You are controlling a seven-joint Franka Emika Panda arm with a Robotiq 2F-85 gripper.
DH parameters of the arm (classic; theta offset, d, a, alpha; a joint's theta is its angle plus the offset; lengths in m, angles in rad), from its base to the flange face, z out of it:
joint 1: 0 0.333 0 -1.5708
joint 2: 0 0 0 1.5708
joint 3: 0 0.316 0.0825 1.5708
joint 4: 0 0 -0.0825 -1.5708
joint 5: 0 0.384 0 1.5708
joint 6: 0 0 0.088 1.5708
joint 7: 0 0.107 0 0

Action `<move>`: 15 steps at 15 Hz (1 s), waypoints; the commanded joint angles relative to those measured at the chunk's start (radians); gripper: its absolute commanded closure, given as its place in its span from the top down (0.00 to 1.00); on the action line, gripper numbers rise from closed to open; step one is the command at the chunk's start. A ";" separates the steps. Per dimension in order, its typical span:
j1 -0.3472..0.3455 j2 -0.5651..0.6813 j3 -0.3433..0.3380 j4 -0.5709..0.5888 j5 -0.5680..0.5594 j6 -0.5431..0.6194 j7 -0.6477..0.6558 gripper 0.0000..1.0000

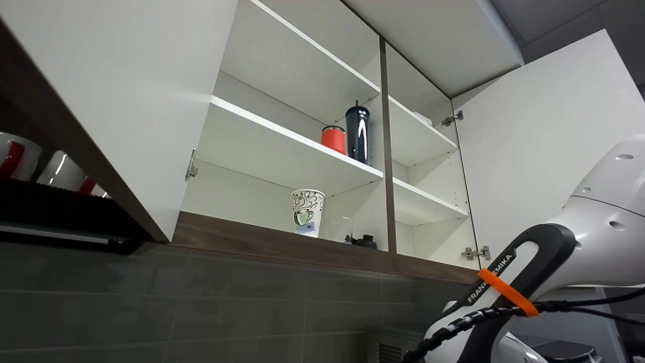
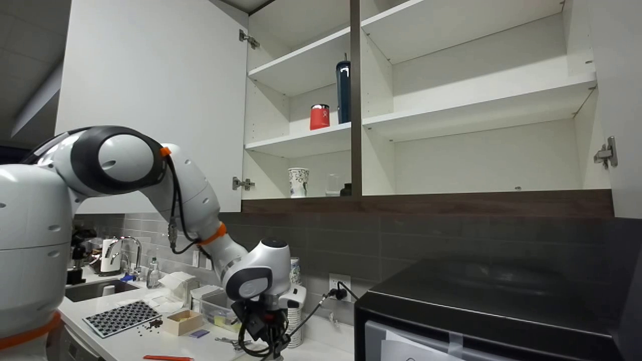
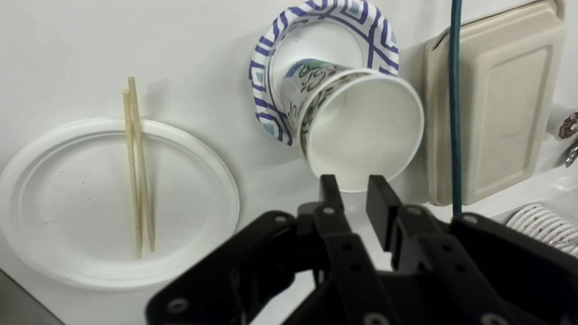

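- The pincer stands partly open in the wrist view, with a gap between its jaws; nothing shows gripped in it.
- Right at its tips are nested paper cups, the white inside of the top one visible; the near rim shows between the jaws, but I cannot tell whether they touch it.
- Behind the cups in that view is a blue-patterned paper dish; whether they stand in it is unclear.
- On the white tabletop lies a white plate with two chopsticks across it.
- On the cups' opposite side is a beige lidded container, a blue-green cable crossing before it.
- In both exterior views, an open cabinet holds a red tumbler, a taller dark blue tumbler and a patterned cup.
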 commanded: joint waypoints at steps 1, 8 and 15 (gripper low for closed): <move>-0.014 0.023 0.016 0.023 -0.036 -0.010 0.041 0.56; -0.015 0.000 0.017 0.023 -0.025 -0.007 0.032 1.00; -0.018 -0.046 0.012 0.011 -0.016 -0.018 0.016 1.00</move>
